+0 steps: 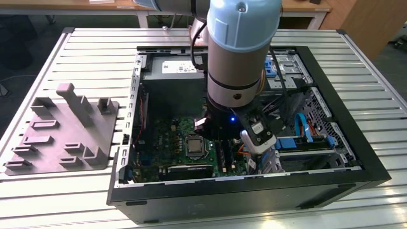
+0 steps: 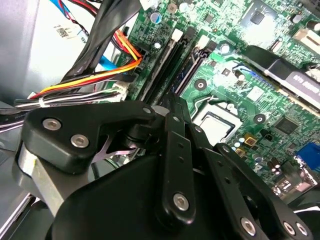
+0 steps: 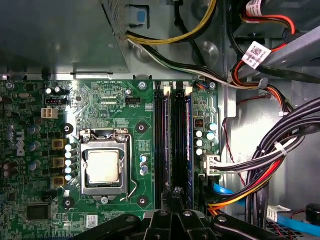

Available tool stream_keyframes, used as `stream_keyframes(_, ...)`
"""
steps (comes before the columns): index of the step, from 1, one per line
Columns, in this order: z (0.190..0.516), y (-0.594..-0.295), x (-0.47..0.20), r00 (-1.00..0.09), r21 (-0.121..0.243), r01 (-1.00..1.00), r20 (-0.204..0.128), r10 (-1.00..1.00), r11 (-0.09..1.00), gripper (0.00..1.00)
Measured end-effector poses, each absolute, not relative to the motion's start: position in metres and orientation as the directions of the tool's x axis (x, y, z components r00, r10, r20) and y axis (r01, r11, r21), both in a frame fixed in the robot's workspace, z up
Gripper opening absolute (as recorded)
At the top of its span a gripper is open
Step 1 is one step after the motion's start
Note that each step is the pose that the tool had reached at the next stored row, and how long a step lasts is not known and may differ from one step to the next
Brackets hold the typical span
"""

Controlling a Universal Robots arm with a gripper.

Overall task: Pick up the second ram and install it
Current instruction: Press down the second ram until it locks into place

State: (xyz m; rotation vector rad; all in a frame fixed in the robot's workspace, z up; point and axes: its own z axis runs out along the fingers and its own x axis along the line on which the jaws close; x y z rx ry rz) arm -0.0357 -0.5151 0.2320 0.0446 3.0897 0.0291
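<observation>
My gripper (image 1: pixel 219 136) reaches down into the open computer case (image 1: pixel 356 157), over the memory slots beside the processor socket (image 3: pixel 102 167). In both wrist views its fingers are shut together, and the gripper (image 3: pixel 175 194) (image 2: pixel 172 100) has its tip at one end of a slot. A long dark stick, the second ram (image 3: pixel 178 140) (image 2: pixel 192 67), lies along that slot and runs away from the fingertips. I cannot tell whether the tip touches it. Another dark strip (image 3: pixel 159 140) lies parallel beside it.
A grey plastic fixture (image 1: pixel 60 129) with upright posts stands on the slatted table at the exterior view's left. The power supply (image 1: pixel 171 71) sits at the far end of the case. Bundled cables (image 3: pixel 260 165) run close beside the slots.
</observation>
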Motion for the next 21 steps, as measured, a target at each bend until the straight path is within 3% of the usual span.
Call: stream_keyframes(21,0.2218,-0.5209,-0.0331,-0.999,0.018,0.029,-0.04,0.029,0.999,0.11)
